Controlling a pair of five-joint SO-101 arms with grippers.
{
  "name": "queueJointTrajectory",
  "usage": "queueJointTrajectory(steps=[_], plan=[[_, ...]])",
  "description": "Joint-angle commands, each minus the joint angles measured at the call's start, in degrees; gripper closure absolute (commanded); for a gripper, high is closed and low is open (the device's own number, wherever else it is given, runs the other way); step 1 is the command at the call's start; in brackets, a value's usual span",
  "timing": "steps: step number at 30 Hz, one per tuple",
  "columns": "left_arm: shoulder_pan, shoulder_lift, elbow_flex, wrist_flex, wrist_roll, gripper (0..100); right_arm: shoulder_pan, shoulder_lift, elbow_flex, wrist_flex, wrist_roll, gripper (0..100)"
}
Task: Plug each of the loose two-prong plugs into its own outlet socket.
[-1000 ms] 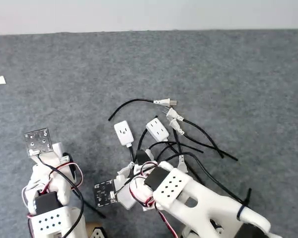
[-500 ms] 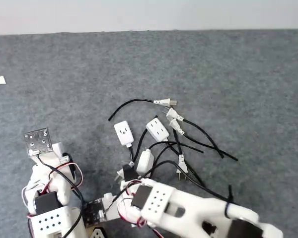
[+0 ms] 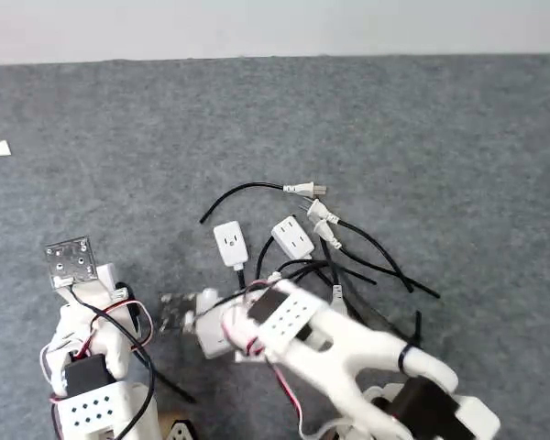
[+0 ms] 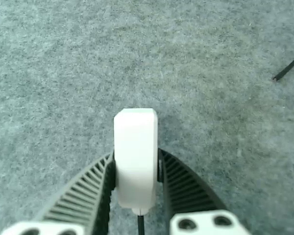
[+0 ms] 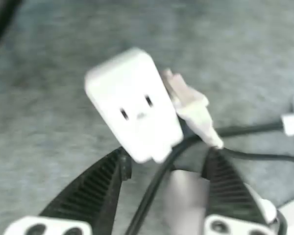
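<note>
Squeezing the first socket (image 4: 135, 142) with the left gripper (image 4: 135, 159) — both black fingers (image 4: 95, 186) pressed flat on its sides. Seen from its thin edge, white, standing up straight between them, with a thin black cord (image 4: 138, 223) coming out of its low end. Held over the grey table (image 4: 210, 58); touching it or not, hard to tell.

Set wide apart on the right gripper (image 5: 167, 154): two black fingers (image 5: 100, 191), gripping nothing. Lying just past the tips, a second socket (image 5: 132, 105), white, tilted, face up with two slots and a small hole showing. Sitting right beside it, a white plug (image 5: 191, 105), so close that touching or not is hard to tell. Running between the open fingers, a black wire (image 5: 154, 188).

Looking down from the high view: left arm (image 3: 96, 367) at the near left, right arm (image 3: 348, 353) bent across the near middle. Lying face up on the table just beyond the right arm, a third socket (image 3: 229, 244) and a fourth socket (image 3: 293, 237), near each other but apart. Scattered around them, loose plugs on black wires (image 3: 385, 261) — top plug (image 3: 302, 190) farthest off, next plug (image 3: 322, 213) and lower plug (image 3: 329, 235) just beside the fourth socket, last plug (image 3: 337, 293) close to the right arm. Not one of these four pushed into a socket.
</note>
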Motion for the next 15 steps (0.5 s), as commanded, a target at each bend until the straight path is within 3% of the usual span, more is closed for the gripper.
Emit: queueJointTrajectory(steps=[1,6,11,15], plan=[[0.5,-0.5,-0.8,-1.4,-0.5,98,6.5,-0.1,-4.5,-0.7,-1.2,87.4],[0.5,-0.5,-0.8,-1.4,-0.5,98,16.4,0.6,-10.5,-1.3,-9.6,98.8],[0.5,-0.5,-0.8,-1.4,-0.5,98,23.0,0.6,-11.6,-3.7,-9.7,98.2],[0.5,-0.5,-0.8,-1.4,-0.5,98,20.4,-0.3,-12.0,1.0,-9.9,91.4]])
